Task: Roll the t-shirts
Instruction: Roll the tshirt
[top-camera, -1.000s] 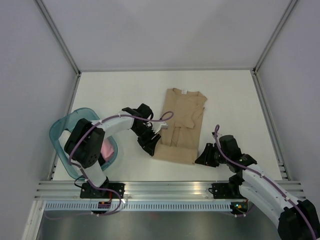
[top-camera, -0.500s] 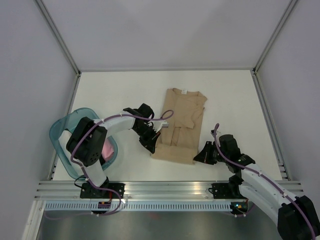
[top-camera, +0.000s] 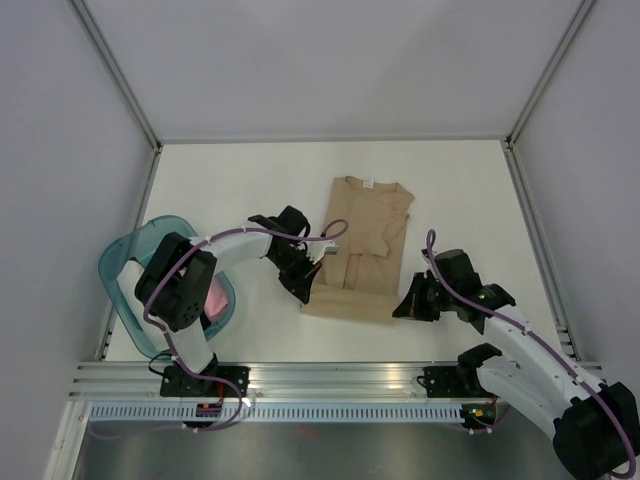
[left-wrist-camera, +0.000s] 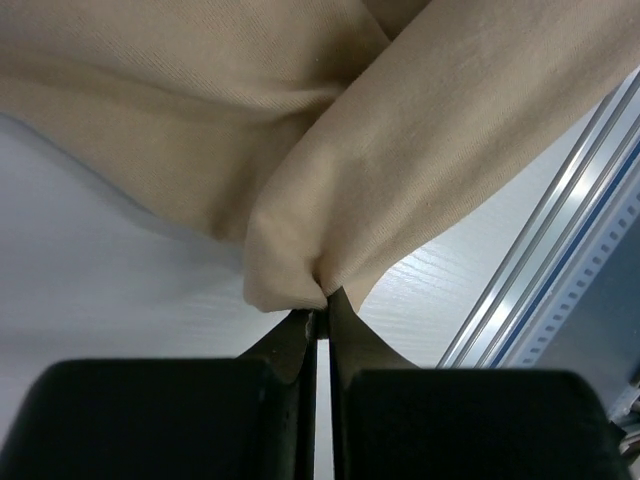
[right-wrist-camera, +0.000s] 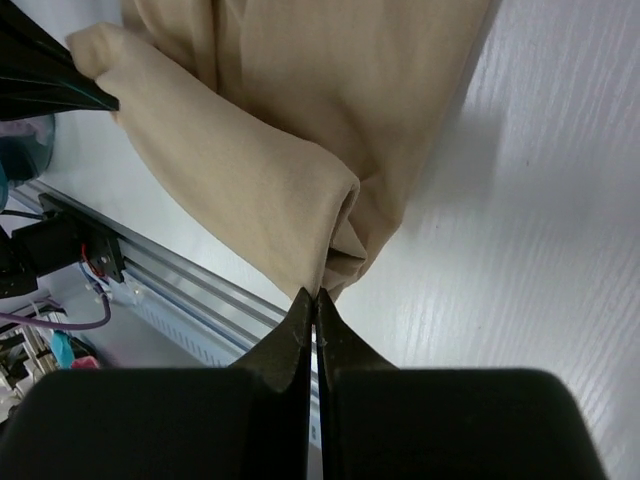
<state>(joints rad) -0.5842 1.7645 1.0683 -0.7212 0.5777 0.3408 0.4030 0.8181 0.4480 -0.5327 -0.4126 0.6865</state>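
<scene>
The tan t-shirt (top-camera: 365, 240) lies folded lengthwise in the middle of the table, neck label at the far end. My left gripper (top-camera: 305, 291) is shut on the near left corner of its hem; the left wrist view shows cloth (left-wrist-camera: 400, 180) bunched in the left gripper (left-wrist-camera: 322, 302). At the near right corner, my right gripper (top-camera: 401, 307) is shut on the hem, and the fold of t-shirt (right-wrist-camera: 250, 180) is pinched at the right gripper (right-wrist-camera: 316, 293). The near hem is raised into a curled edge between the two grippers.
A translucent teal basket (top-camera: 120, 268) stands at the left edge of the table with a pink bundle (top-camera: 213, 298) inside, half hidden by the left arm. The aluminium rail (top-camera: 330, 376) runs along the near edge. Frame posts rise at the far corners.
Both grippers have closed on the hem's near corners. The near edge of the shirt has lifted and drawn slightly away from the rail.
</scene>
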